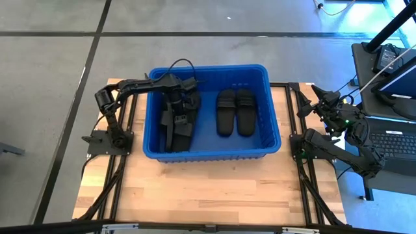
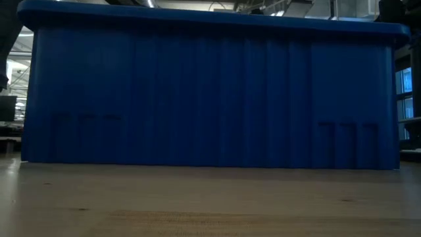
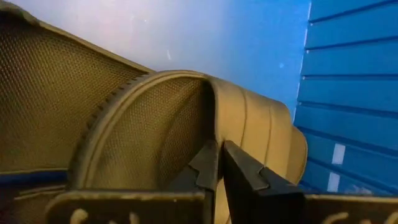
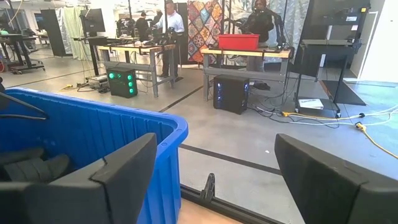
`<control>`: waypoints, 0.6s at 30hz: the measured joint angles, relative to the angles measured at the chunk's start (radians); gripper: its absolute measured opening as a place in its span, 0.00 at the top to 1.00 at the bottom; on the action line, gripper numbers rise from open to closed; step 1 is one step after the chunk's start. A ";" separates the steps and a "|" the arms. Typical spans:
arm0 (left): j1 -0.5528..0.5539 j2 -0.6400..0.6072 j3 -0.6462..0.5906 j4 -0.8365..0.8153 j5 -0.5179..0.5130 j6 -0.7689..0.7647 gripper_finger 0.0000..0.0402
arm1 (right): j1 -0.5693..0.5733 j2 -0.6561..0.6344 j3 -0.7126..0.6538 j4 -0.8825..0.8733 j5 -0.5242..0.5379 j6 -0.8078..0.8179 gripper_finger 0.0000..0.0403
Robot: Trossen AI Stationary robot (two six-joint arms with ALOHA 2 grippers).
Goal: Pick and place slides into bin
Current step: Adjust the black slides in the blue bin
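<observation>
Light wooden table (image 1: pixel 195 188), blue bin (image 1: pixel 211 155) standing on it toward its far edge

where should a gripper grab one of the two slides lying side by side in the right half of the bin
Judging from the high view, take the slides by the wide strap, coming straight down from above. They lie flat, soles down, in the bin, so the strap arches up while the soles sit pressed together.

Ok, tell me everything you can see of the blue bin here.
The bin is a large rectangular bright blue plastic tub with a rolled rim and ribbed walls, standing upright on the wooden table, between the two arms. Two black slides lie side by side on its floor at the right; more slides are piled at the left, where the left gripper reaches in. The right gripper waits outside, open.
</observation>
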 joint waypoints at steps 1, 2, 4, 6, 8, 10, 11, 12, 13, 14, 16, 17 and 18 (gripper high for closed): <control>0.000 0.000 0.000 0.001 0.003 -0.008 0.97 | 0.000 0.000 0.000 0.000 0.000 0.000 0.19; 0.000 0.000 0.000 0.001 0.006 -0.014 0.97 | 0.000 0.000 0.000 0.000 0.000 0.000 0.19; 0.000 0.000 0.000 0.001 0.008 -0.015 0.99 | 0.000 0.000 0.000 0.000 0.000 0.000 0.19; 0.002 0.000 0.001 0.000 0.021 -0.013 0.99 | 0.000 0.000 0.000 0.000 0.000 0.000 0.19; 0.009 0.000 0.001 -0.001 0.049 -0.003 0.99 | 0.000 0.000 0.000 0.000 0.000 0.000 0.19; 0.010 0.000 0.001 -0.001 0.055 0.000 0.99 | 0.000 0.000 0.000 0.000 0.000 0.000 0.19; 0.009 0.000 0.001 0.002 0.056 0.000 0.99 | 0.000 0.000 0.000 0.000 0.000 0.000 0.19; 0.009 0.000 0.002 0.002 0.057 -0.002 0.99 | 0.000 0.000 0.000 0.000 0.000 0.000 0.19; 0.010 -0.001 0.003 0.001 0.058 -0.013 0.99 | 0.000 0.000 0.000 0.000 0.000 0.000 0.19; 0.014 -0.002 0.008 -0.001 0.056 -0.023 0.99 | 0.000 0.000 0.000 0.000 0.000 0.000 0.19; 0.024 -0.003 0.025 -0.007 0.062 -0.046 0.99 | 0.000 0.000 0.000 0.000 0.000 0.000 0.19; 0.028 -0.003 0.038 -0.005 0.062 -0.057 1.00 | 0.000 0.000 0.000 0.000 0.000 0.000 0.19; 0.030 -0.003 0.052 -0.004 0.062 -0.073 1.00 | 0.000 0.000 0.000 0.000 0.000 0.000 0.19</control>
